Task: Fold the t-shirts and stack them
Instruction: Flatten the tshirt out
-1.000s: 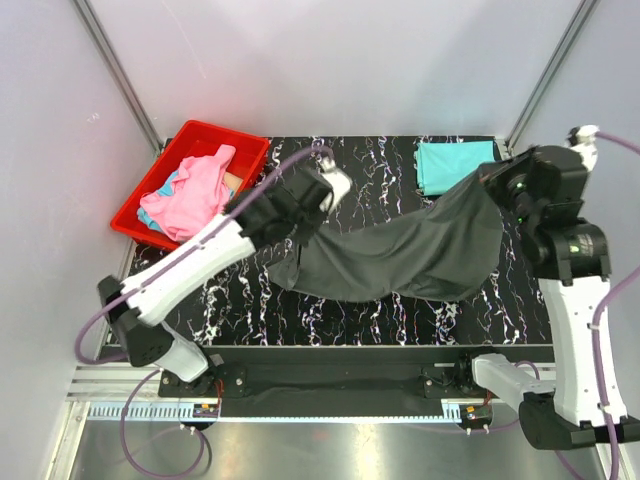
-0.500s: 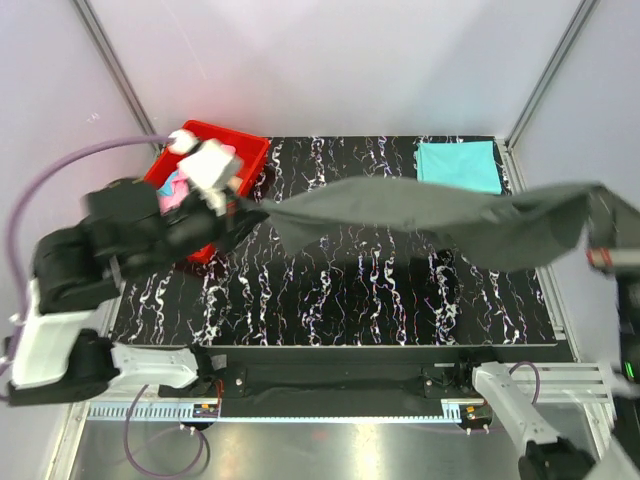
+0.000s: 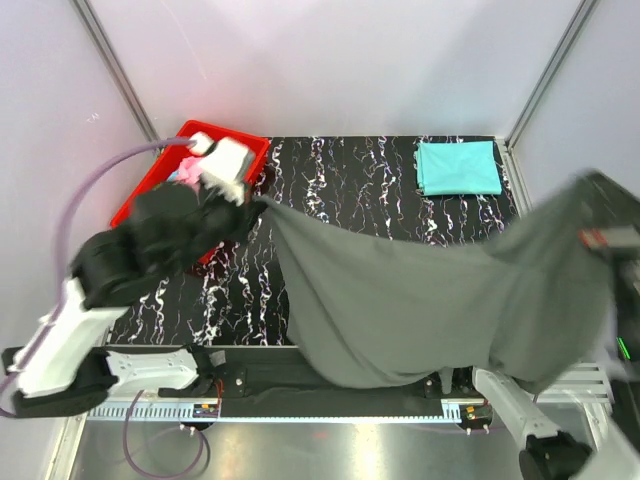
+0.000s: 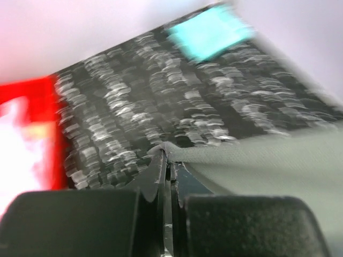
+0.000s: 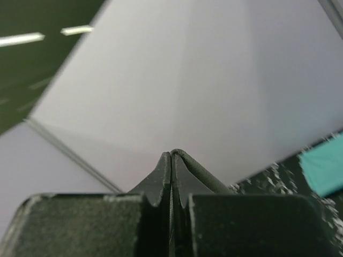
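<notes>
Stretching between your two raised arms, the charcoal t-shirt (image 3: 420, 300) hangs as a wide sheet above the table (image 3: 350, 170), sagging past its near edge. Your left gripper (image 4: 167, 160), held high beside the red bin (image 3: 256, 148), is clamped on one corner. Your right gripper (image 5: 171, 158), lifted at far right, pinches another edge. A folded teal t-shirt (image 3: 458, 167) lies in the table's far right corner.

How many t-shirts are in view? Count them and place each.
3. The grey t-shirt hangs spread across the front; the teal t-shirt lies folded far right; the pink t-shirt sits in the red bin, where more may hide.
</notes>
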